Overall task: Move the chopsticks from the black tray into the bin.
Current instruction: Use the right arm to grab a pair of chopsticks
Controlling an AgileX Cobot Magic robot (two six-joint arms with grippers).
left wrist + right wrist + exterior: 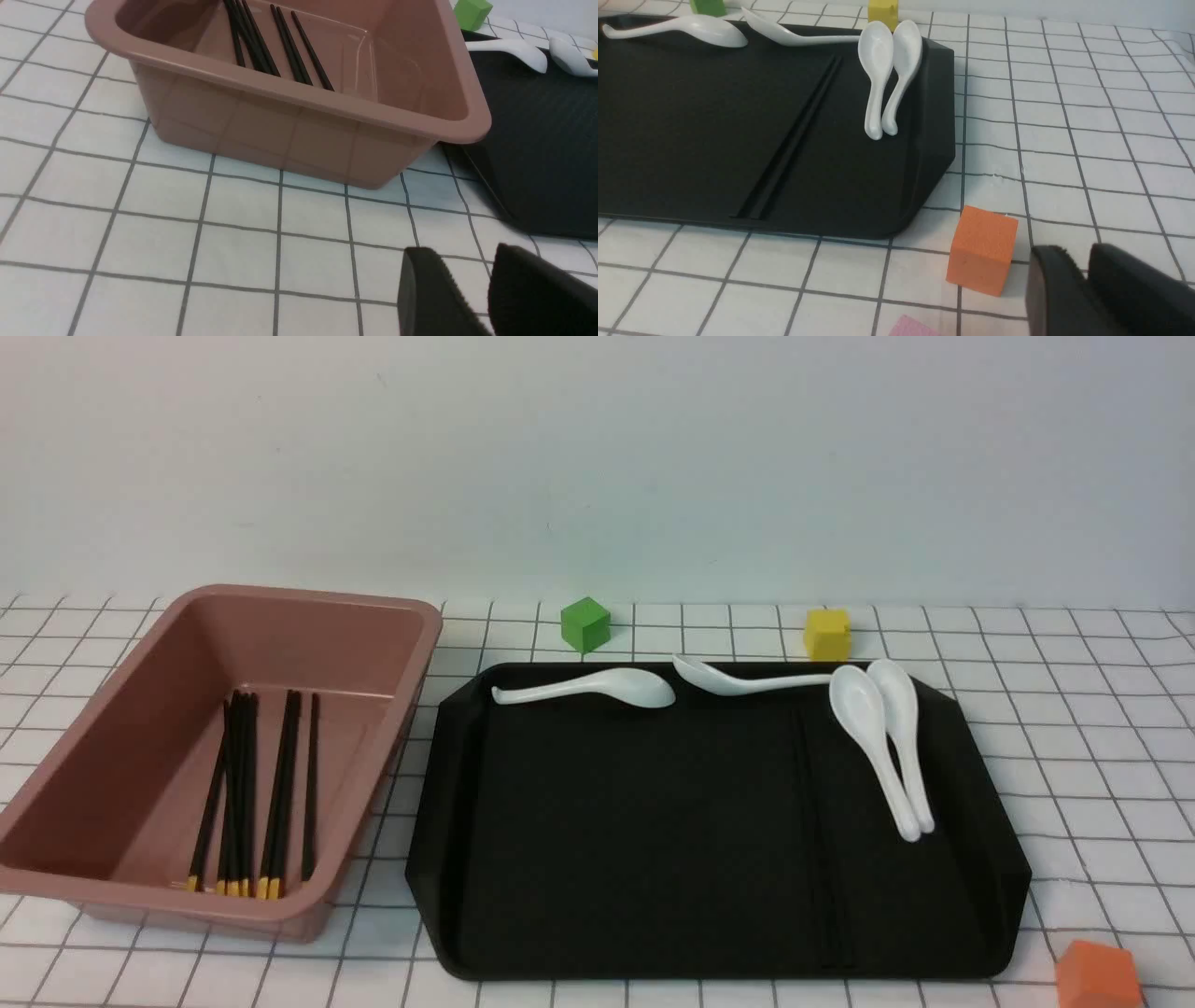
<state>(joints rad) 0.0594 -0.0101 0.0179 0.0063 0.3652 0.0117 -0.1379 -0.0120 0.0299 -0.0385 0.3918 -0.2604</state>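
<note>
A: Where are the chopsticks [822,840]?

B: On the black tray [635,840], in its right half. The pair lies flat, side by side, running from close to the far rim to the near rim. They are hard to pick out against the black.

A: What is next to them?

B: Two white spoons [887,747] lie together just to their right, bowls toward the far side. Two more spoons [597,689] lie along the far rim.

A: And the bin [299,644]?

B: It stands on the table [1074,756] just left of the tray. Several yellow-tipped sticks [247,793] lie on its floor.

A: The grippers?

B: The front view shows neither. In its wrist view the left gripper [462,261] is over bare table on the near side of the bin, its jaws a narrow gap apart and empty. The right gripper [1078,256] is near the tray's near right corner, beside an orange cube [981,254], with a thinner slit between its jaws and nothing in it.

A: Anything else?

B: A green cube [585,623] and a yellow cube [827,633] sit just behind the tray.
</note>
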